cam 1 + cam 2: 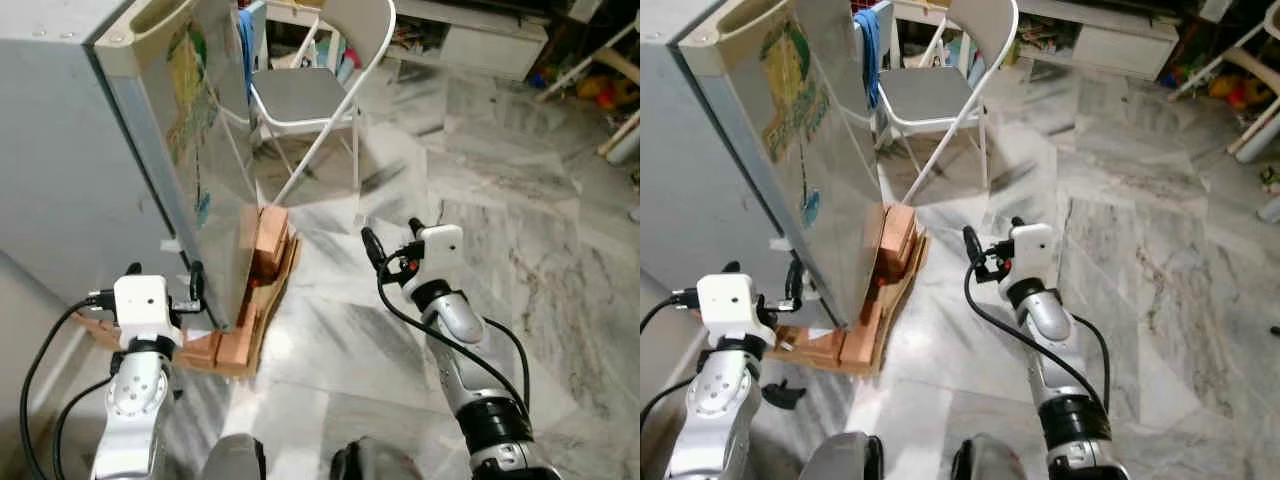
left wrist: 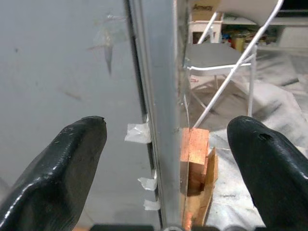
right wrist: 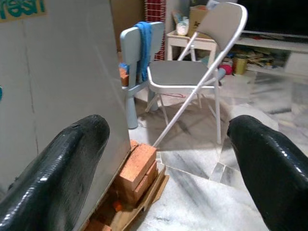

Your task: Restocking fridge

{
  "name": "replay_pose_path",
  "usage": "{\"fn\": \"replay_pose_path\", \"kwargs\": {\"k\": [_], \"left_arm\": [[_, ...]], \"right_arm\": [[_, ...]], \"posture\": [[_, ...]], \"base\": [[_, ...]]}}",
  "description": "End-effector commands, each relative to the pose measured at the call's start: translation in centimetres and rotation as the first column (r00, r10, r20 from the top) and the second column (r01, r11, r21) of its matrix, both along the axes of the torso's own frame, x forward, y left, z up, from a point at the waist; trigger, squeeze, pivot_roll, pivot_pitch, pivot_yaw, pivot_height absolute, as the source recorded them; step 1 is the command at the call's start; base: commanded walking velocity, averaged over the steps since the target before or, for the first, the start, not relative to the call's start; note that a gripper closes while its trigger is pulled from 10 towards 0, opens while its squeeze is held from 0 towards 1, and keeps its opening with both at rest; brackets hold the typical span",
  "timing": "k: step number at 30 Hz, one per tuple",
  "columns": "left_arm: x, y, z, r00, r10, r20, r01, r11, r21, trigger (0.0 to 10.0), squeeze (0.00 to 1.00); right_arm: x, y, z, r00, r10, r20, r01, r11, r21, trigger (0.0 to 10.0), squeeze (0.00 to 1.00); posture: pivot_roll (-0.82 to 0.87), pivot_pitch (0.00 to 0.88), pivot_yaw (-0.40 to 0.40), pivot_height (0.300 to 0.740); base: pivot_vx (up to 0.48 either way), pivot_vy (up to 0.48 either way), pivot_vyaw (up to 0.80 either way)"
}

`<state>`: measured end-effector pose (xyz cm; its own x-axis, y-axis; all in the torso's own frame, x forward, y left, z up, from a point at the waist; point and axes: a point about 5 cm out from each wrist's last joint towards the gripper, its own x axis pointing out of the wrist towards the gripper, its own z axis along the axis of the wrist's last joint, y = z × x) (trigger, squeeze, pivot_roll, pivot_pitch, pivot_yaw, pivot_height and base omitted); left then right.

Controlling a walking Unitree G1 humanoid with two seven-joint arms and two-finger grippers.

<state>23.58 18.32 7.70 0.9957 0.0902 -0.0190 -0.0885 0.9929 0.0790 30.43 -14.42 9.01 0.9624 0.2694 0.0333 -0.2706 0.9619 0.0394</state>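
Right up close, the grey fridge (image 1: 60,170) stands at the robot's left, raised on reddish bricks (image 1: 268,245) and flattened cardboard (image 1: 268,310) on a white and grey marble floor (image 1: 520,200). Its door is shut, with a colourful sticker (image 1: 190,90) on the front and bits of tape along the door seam. The left claw (image 2: 166,144) is spread wide, holding nothing, its fingers straddling the fridge's front corner edge near the bottom. The right claw (image 3: 168,144) is also wide open and empty, out over bare floor beside the bricks. Behind the fridge stands a white folding chair (image 1: 320,95), a pale blue small chair (image 3: 132,53) with a blue cloth (image 3: 143,48) draped on it, and low white shelving (image 1: 480,40) cluttered along the far wall.
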Motion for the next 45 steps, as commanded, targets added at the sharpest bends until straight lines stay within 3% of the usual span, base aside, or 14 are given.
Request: {"fn": "replay_pose_path", "kwargs": {"k": [1, 16, 28, 39, 45], "left_arm": [[-0.1, -0.3, -0.1, 1.000, -0.003, -0.005, 0.003, 1.000, 0.006, 10.0, 0.00], [0.1, -1.2, 0.3, 0.996, -0.085, 0.024, 0.086, 0.996, -0.025, 10.0, 0.00], [0.0, -1.7, 0.4, 0.993, -0.113, 0.035, 0.115, 0.992, -0.050, 10.0, 0.00], [0.0, -1.4, 0.4, 0.995, -0.093, 0.036, 0.095, 0.994, -0.049, 10.0, 0.00], [-0.3, -1.0, 0.4, 0.997, -0.066, 0.040, 0.068, 0.996, -0.053, 10.0, 0.00]], "right_arm": [[-0.1, -0.5, 0.0, 1.000, -0.021, -0.001, 0.021, 1.000, -0.004, 10.0, 0.00], [0.0, -0.4, -0.1, 0.999, -0.030, -0.019, 0.030, 1.000, -0.007, 10.0, 0.00], [0.0, -0.5, 0.1, 1.000, -0.020, -0.005, 0.019, 1.000, -0.023, 10.0, 0.00], [-2.7, -1.5, -1.6, 0.997, -0.017, -0.076, 0.015, 0.999, -0.034, 10.0, 0.00], [-2.8, -1.7, -1.6, 0.996, -0.034, -0.086, 0.030, 0.999, -0.044, 10.0, 0.00]], "posture": [[0.15, 0.111, -0.035, 0.740], [0.16, 0.107, -0.040, 0.740], [0.15, 0.115, -0.045, 0.740], [0.13, 0.116, -0.045, 0.740], [0.12, 0.121, -0.043, 0.740]], "base": [[0.000, 0.476, 0.00], [0.000, 0.000, -0.09], [0.323, 0.000, -0.48], [0.346, 0.000, 0.00], [0.056, 0.000, 0.00]]}}
